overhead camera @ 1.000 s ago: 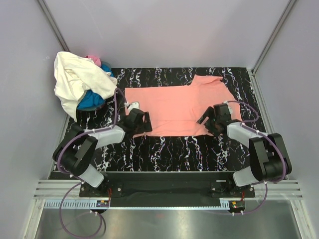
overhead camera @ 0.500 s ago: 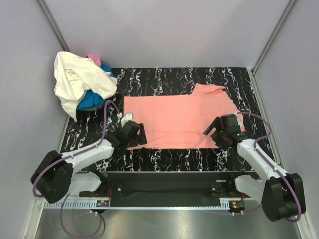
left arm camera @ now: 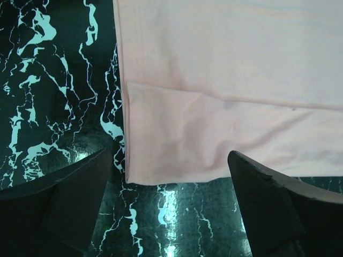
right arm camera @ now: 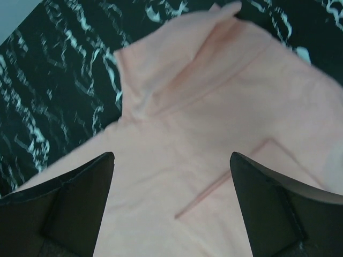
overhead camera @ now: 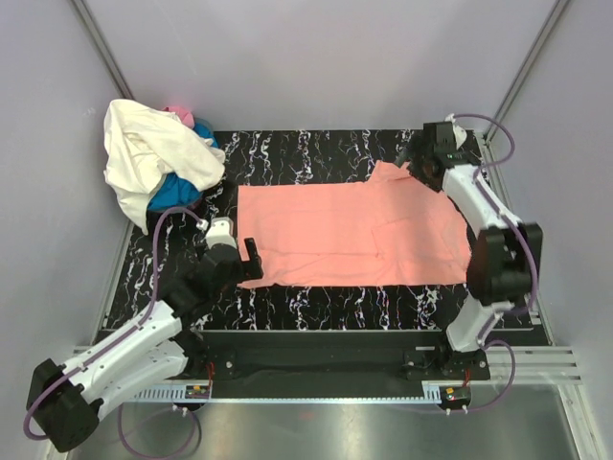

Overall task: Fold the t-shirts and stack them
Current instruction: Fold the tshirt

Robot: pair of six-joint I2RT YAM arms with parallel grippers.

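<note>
A salmon-pink t-shirt [overhead camera: 350,235] lies spread flat on the black marbled table [overhead camera: 316,149]. My left gripper [overhead camera: 244,262] hovers open at the shirt's near left corner; in the left wrist view that corner [left arm camera: 177,139] lies just ahead of the open gripper [left arm camera: 169,176], with nothing held. My right gripper [overhead camera: 419,161] is open above the shirt's far right corner. The right wrist view shows the open gripper [right arm camera: 171,160] over the pink cloth [right arm camera: 214,91] and a folded-up flap [right arm camera: 161,64]. A cream-white t-shirt [overhead camera: 144,153], a blue one [overhead camera: 177,194] and a bit of hot pink [overhead camera: 179,114] sit piled at the far left.
The pile hangs over the table's far left corner beside the grey side wall [overhead camera: 48,144]. A metal frame post [overhead camera: 522,77] runs up behind the right arm. Bare black table [overhead camera: 335,302] shows between the shirt and the arm bases.
The right arm swung from the shirt's near right edge to its far right corner. The left arm drew back toward the near left. The shirt's near edge now lies nearer the front, flatter.
</note>
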